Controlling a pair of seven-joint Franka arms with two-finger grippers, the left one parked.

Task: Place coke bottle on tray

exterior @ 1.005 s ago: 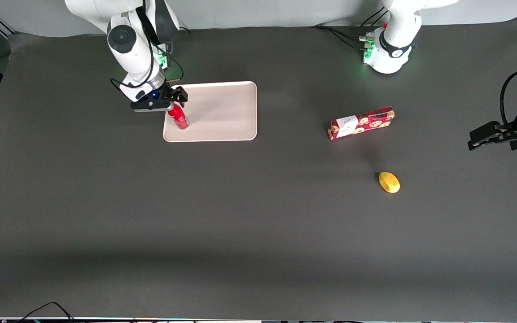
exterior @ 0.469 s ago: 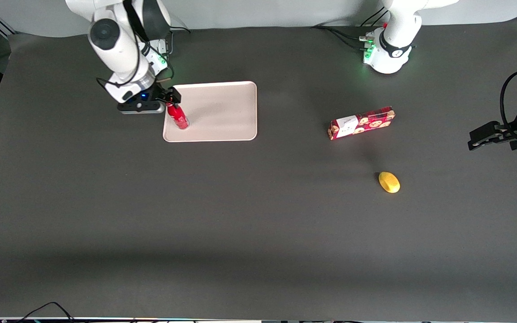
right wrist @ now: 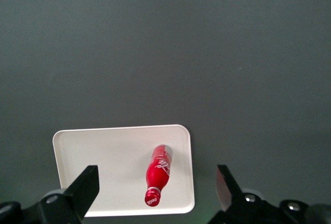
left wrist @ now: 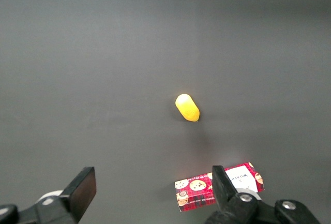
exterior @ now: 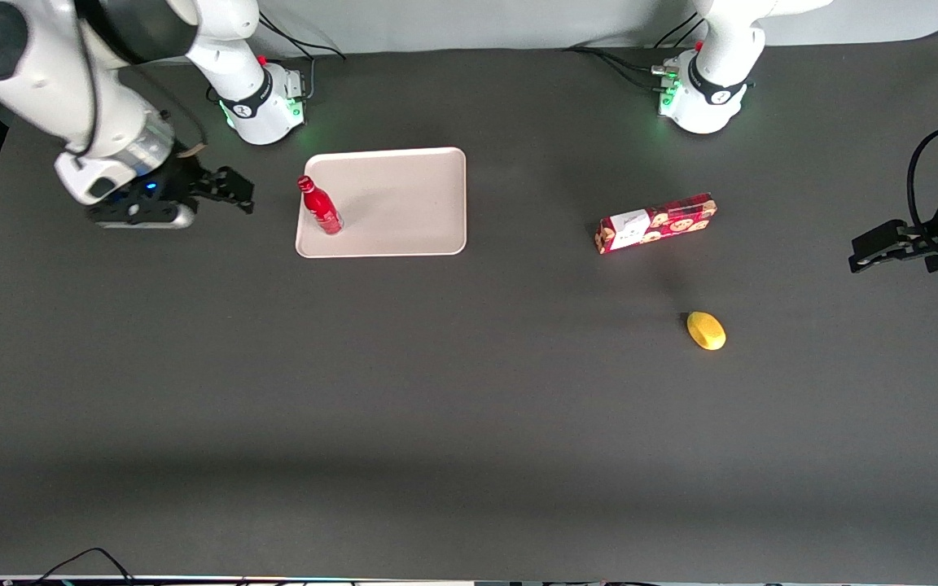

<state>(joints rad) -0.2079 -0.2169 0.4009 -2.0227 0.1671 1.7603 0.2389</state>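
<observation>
The coke bottle [exterior: 320,206] [right wrist: 158,174], all red with a red cap and faint white lettering, stands upright on the tray [exterior: 412,203] [right wrist: 103,167], close to the rim at its working-arm end. The tray is flat, cream-beige, round-cornered, low-rimmed, resting on the dark table.

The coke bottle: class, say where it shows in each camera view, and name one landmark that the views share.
Front view: the coke bottle stands on the tray at the working arm's end; the open end effector is beside the tray.
Right wrist view: coke bottle on the tray.
Left wrist view: not in it.
Shared landmark: the tray.
</observation>
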